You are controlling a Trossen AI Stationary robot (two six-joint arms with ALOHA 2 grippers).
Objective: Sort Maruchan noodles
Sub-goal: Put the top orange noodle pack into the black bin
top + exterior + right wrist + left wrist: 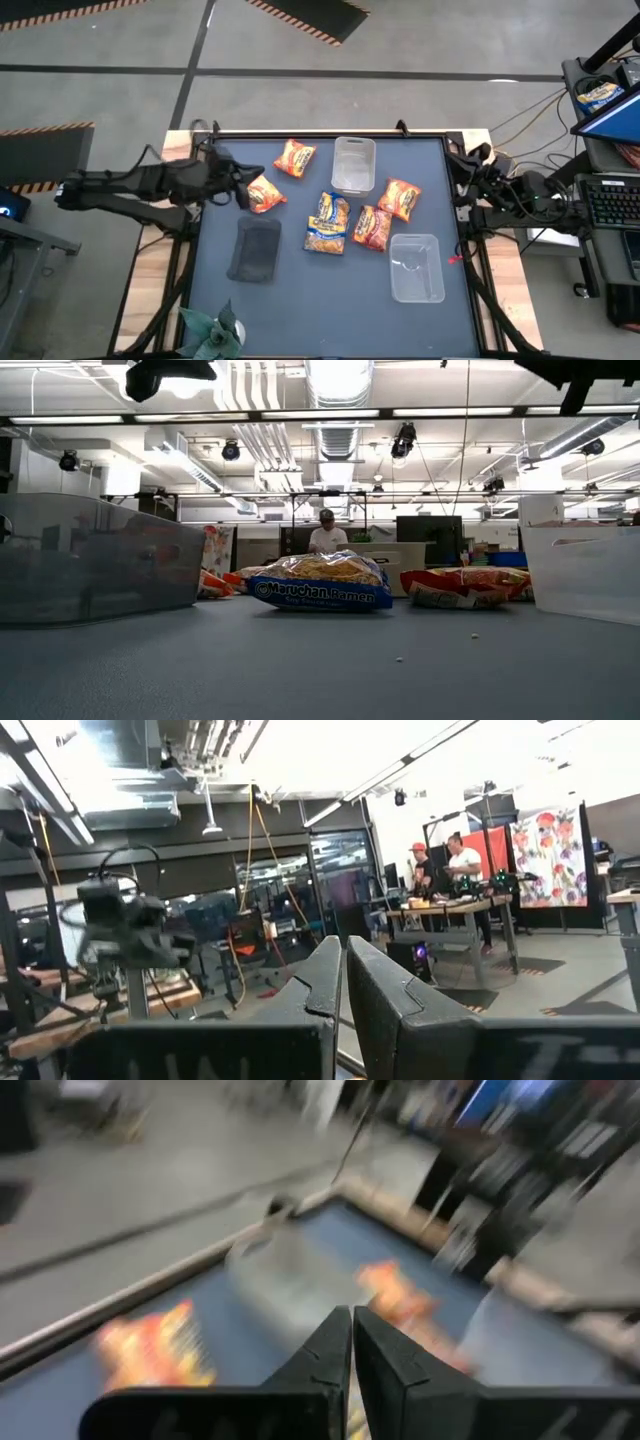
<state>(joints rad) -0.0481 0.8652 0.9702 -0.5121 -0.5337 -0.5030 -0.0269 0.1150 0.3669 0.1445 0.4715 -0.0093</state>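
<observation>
Six Maruchan noodle packets lie flat on the blue table top. Four are orange: one beside the far tub, one left of centre, and two to the right. Two blue-and-yellow packets lie mid-table, one nearest in the low view. My left gripper is shut, holds nothing, and hovers above the table just left of the left-centre orange packet. My right gripper is shut, by the table's right edge, pointing off into the room.
One clear tub stands at the far middle and another near right. A dark grey tub stands near left. A plant sits at the near edge. A raised rim frames the table. People stand in the room beyond.
</observation>
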